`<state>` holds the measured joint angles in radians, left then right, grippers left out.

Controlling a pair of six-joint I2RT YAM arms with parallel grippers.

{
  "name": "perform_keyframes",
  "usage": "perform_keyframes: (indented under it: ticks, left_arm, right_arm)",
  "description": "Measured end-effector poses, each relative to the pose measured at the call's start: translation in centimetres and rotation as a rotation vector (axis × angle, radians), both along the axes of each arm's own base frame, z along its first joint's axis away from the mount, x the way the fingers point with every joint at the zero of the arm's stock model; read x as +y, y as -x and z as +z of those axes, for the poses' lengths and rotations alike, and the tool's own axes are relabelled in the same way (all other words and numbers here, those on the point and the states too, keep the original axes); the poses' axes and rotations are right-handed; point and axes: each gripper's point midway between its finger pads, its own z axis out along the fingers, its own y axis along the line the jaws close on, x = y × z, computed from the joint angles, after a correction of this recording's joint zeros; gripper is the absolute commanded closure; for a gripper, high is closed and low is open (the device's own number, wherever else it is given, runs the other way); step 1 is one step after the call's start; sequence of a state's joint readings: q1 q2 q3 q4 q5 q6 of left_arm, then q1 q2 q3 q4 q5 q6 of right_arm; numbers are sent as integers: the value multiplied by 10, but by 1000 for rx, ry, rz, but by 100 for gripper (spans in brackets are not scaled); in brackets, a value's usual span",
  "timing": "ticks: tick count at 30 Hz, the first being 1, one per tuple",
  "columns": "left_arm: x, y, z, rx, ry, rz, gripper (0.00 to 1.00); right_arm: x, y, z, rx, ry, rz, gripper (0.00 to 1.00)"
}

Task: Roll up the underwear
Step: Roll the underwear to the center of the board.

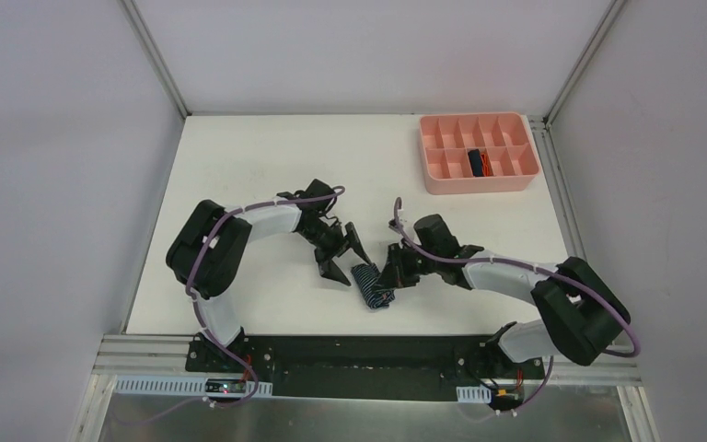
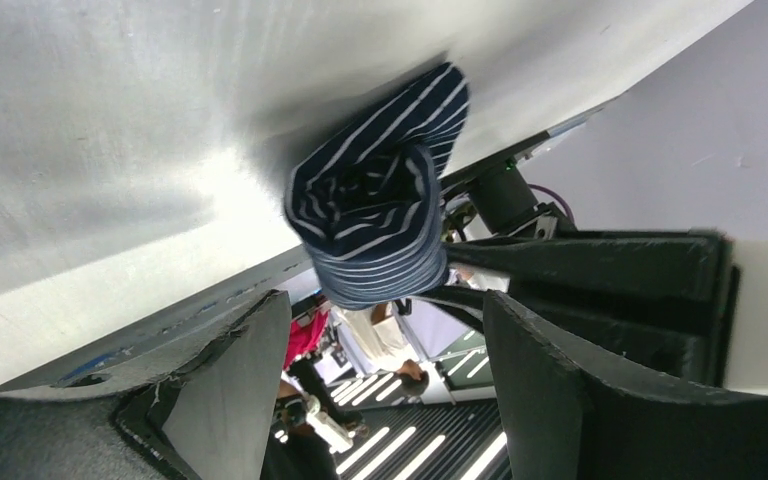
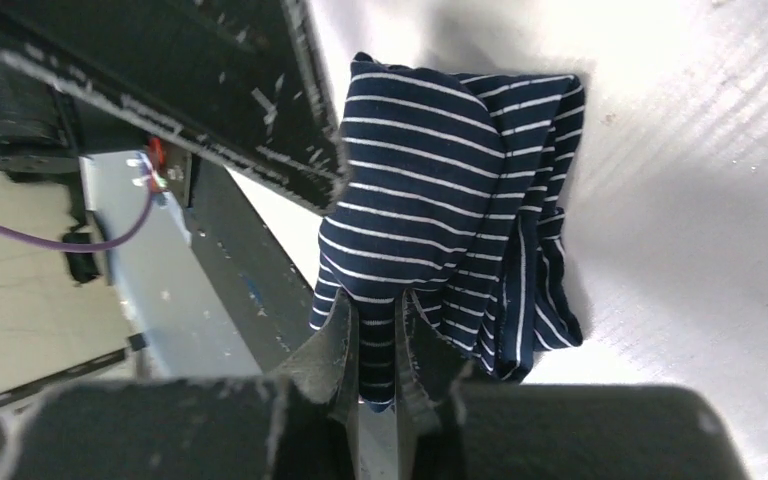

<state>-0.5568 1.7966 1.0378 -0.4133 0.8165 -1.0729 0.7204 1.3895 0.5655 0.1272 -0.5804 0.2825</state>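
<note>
The dark blue striped underwear (image 1: 371,285) lies as a loose roll near the table's front edge, between the two grippers. My right gripper (image 1: 392,274) is shut on a fold at one end of the striped underwear (image 3: 450,190); the cloth shows pinched between the right gripper's (image 3: 378,335) fingers. My left gripper (image 1: 348,258) stands open just left of the roll, not touching it. In the left wrist view the rolled end of the striped underwear (image 2: 380,200) sits beyond the left gripper's (image 2: 385,325) wide-apart fingers. A second navy underwear with orange trim (image 1: 479,162) sits in a tray compartment.
The pink compartment tray (image 1: 442,180) stands at the back right of the white table. The table's front edge and the black base rail (image 1: 359,354) run close in front of the roll. Grey walls enclose the table on three sides.
</note>
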Motion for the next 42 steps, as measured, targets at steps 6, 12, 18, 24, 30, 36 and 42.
perform_keyframes:
  ticks: [6, 12, 18, 24, 30, 36, 42]
  left_arm:
    - [7, 16, -10, 39, -4, -20, 30]
    - [4, 18, -17, 33, -2, -36, 39]
    - [-6, 18, -26, 24, 7, -52, 82]
    - [-13, 17, -28, 3, 29, -74, 100]
    - [-15, 17, -28, -6, 40, -80, 100]
    - [-16, 17, -28, -11, 46, -86, 100]
    - [-17, 17, -28, -13, 49, -89, 100]
  right_arm:
    - [-7, -3, -5, 122, -90, -53, 100]
    - [-6, -1, -4, 187, -136, -53, 100]
    - [-5, 1, -7, 221, -146, -52, 79]
    - [-11, 3, -8, 228, -105, -79, 50]
    - [-24, -20, 31, 11, -27, -171, 33]
    - [-11, -26, 71, -292, 151, -135, 24]
    - [17, 1, 62, -507, 426, 59, 22]
